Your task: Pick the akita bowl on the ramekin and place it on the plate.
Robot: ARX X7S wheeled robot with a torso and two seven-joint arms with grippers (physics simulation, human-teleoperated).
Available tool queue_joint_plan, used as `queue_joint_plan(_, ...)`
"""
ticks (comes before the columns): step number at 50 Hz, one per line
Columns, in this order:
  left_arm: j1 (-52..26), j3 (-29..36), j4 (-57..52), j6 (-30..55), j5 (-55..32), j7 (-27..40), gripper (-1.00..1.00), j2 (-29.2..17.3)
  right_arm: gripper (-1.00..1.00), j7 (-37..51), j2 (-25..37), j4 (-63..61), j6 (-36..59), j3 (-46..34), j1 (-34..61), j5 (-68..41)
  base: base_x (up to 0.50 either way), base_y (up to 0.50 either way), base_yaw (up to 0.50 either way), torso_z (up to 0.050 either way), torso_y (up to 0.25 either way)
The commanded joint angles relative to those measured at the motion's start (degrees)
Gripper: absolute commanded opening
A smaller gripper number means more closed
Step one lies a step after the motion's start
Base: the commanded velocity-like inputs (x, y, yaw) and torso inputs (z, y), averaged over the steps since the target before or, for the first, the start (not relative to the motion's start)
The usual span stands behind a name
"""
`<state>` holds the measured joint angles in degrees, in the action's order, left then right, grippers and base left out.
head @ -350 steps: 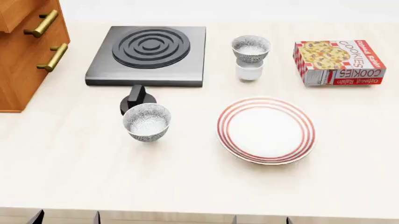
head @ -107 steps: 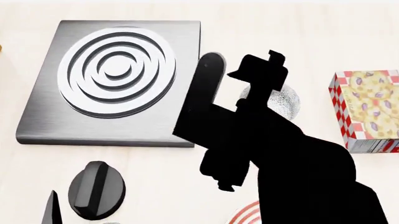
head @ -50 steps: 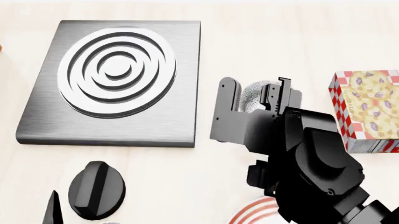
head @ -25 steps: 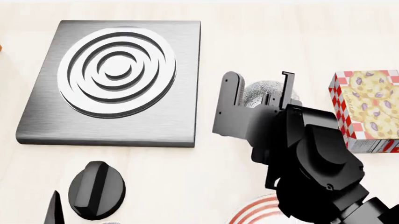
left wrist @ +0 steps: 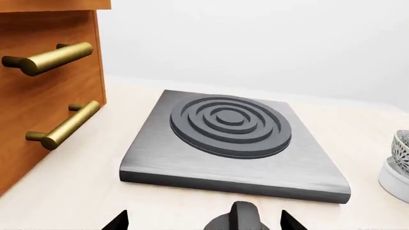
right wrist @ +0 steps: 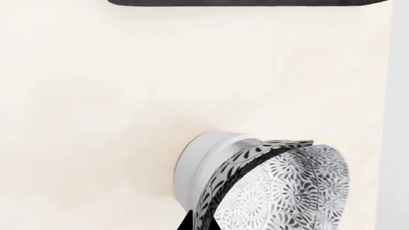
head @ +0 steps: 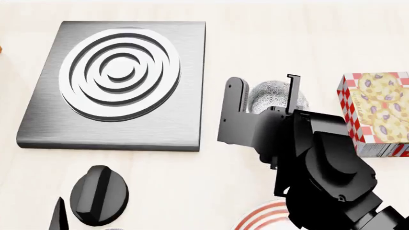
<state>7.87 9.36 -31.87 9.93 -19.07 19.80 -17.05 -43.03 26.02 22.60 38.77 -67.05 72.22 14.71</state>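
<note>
The speckled akita bowl [right wrist: 288, 191] sits on the white ramekin [right wrist: 198, 167] and looks tilted on it. My right gripper [right wrist: 203, 224] is at the bowl's rim and shut on it, one black fingertip [right wrist: 190, 221] against the outer wall. In the head view the right gripper [head: 292, 96] and arm cover much of the bowl [head: 271, 98] and hide the ramekin. Only the plate's [head: 262, 218] red-ringed edge shows, under the arm. The left gripper [left wrist: 203, 223] stays open in front of the knob and to its left, far from the bowl [left wrist: 403, 148] and ramekin [left wrist: 393, 179].
A grey stove plate [head: 115, 81] lies left of the bowl, with a black knob [head: 99, 194] in front of it. A cookie box [head: 377, 112] lies to the right. A wooden cabinet [left wrist: 45, 96] with brass handles stands at the far left.
The right arm came down from above onto the bowl, then held almost still for the last half second. The head view has closed in since the earliest frame.
</note>
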Motion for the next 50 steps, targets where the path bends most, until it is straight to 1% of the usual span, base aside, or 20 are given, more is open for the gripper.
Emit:
queue_joint_plan(1,-0.1,0.4,0.3,-0.1,-0.1,0.2,1.00,-0.1,-1.00,-2.2,1.9,-4.4,2.2,0.1,1.3,0.1,0.00,0.00,0.00,0.000,0.000)
queue_joint_plan(12,0.0,0.5,0.3,-0.1,-0.3,0.5,1.00,-0.2,-1.00,-4.5,4.3,-9.3,4.9,-0.3,2.2,0.7,0.00,0.00,0.00,0.000,0.000)
queue_joint_plan(18,0.2,0.8,0.0,-0.2,-0.4,0.6,1.00,-0.3,-1.00,-7.1,7.0,-14.3,7.3,-3.5,3.4,3.7,0.00,0.00,0.00,0.000,0.000)
queue_joint_plan(32,0.1,0.7,-0.3,-0.1,-1.1,0.9,1.00,-0.7,-1.00,-15.8,13.9,-33.0,14.8,-9.0,2.6,7.0,0.00,0.00,0.00,0.000,0.000)
queue_joint_plan(45,0.1,1.1,0.2,-0.6,-1.1,0.8,1.00,-0.7,-1.00,-16.9,19.7,-45.9,18.2,-8.8,-0.9,7.3,0.00,0.00,0.00,0.000,0.000)
queue_joint_plan(50,0.1,0.9,0.0,-0.5,-1.4,1.1,1.00,-0.9,-1.00,-16.8,20.8,-49.8,19.3,-7.8,-2.7,6.2,0.00,0.00,0.00,0.000,0.000)
